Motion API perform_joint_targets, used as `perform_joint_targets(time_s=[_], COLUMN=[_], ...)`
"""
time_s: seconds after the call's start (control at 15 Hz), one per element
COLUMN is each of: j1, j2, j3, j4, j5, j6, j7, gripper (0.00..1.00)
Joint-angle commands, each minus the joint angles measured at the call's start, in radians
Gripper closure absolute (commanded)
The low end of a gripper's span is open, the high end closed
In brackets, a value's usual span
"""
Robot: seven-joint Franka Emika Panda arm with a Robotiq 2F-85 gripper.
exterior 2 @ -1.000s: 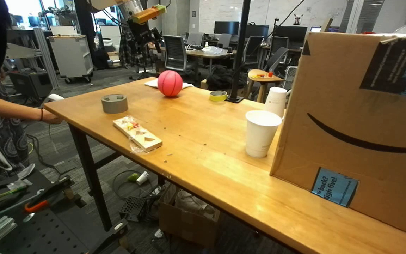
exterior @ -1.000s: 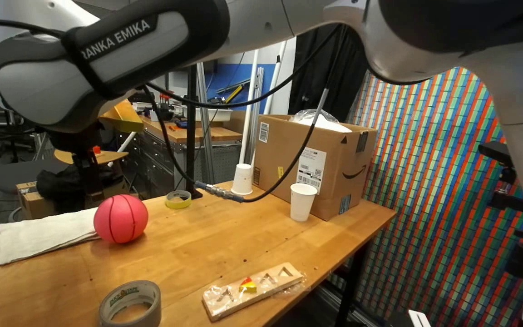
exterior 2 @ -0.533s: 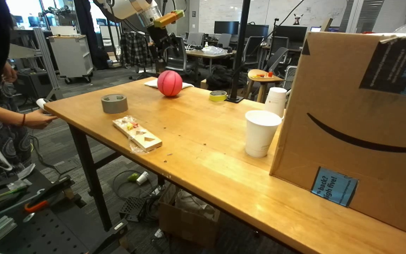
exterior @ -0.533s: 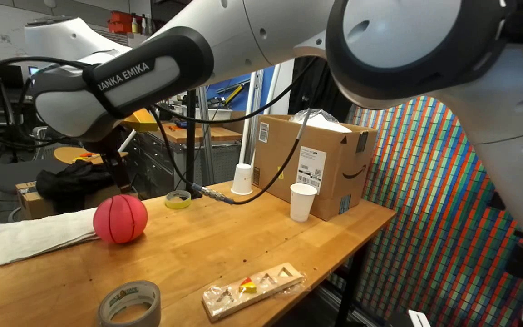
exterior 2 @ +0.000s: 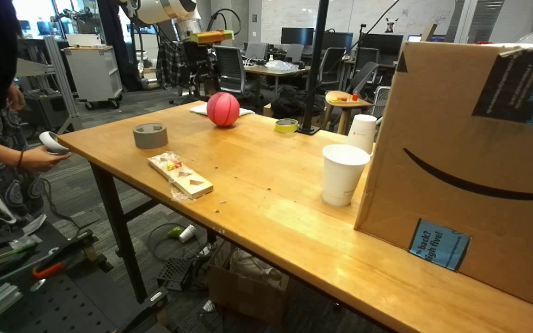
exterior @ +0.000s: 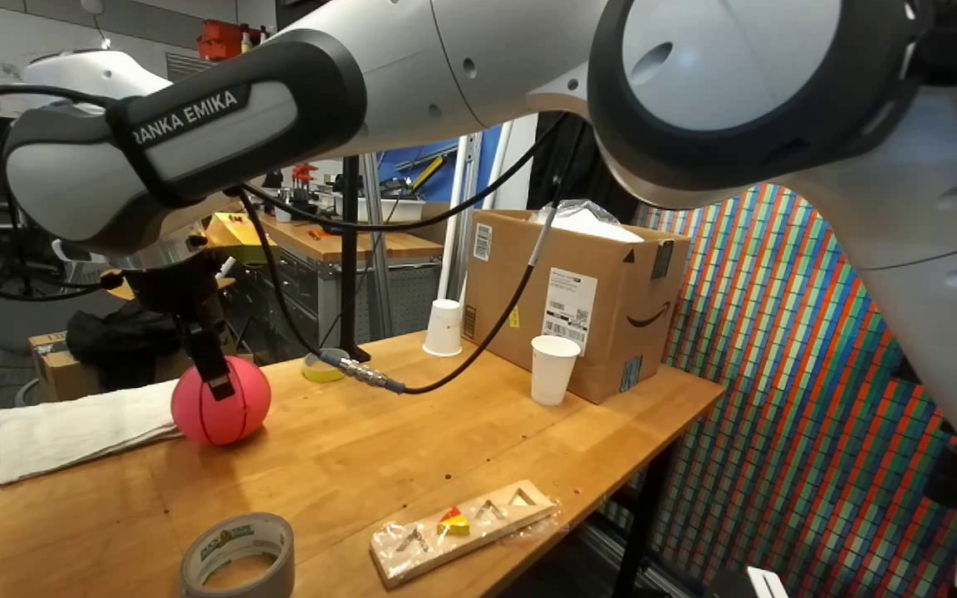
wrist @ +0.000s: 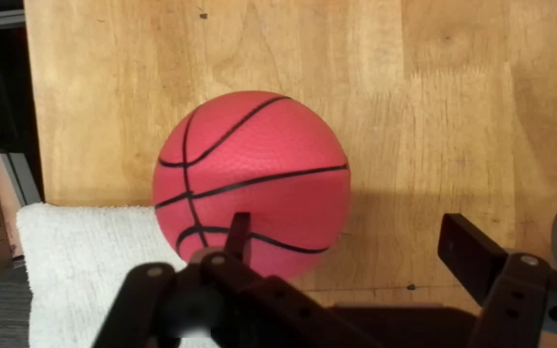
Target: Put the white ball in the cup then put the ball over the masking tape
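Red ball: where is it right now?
In the wrist view, the red ball lies just left of centre, with the white cloth at its lower left.

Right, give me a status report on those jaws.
Jaws open, holding nothing. Pink-red ball with black seams on wooden table. Possible snag: folded white cloth close beside it, contact unclear.

In an exterior view we look under the arm (exterior: 478, 75); in an exterior view, a box (exterior 2: 461, 143) is close. Both see the table (exterior: 379, 448) and red ball (wrist: 259, 164). The wrist view looks down on them, near.
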Motion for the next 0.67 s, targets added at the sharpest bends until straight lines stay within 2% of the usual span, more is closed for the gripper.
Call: perform_joint_targets(time_s=[0.0,0.6], j1=[0.003,0.033], j2=[0.021,0.107], j3=[0.003,0.001], j4=[0.048,0.204], j5=[0.026,0.012], j6=[-0.029,-0.012], j7=[-0.011,-0.060], gripper=[0.00,0.00])
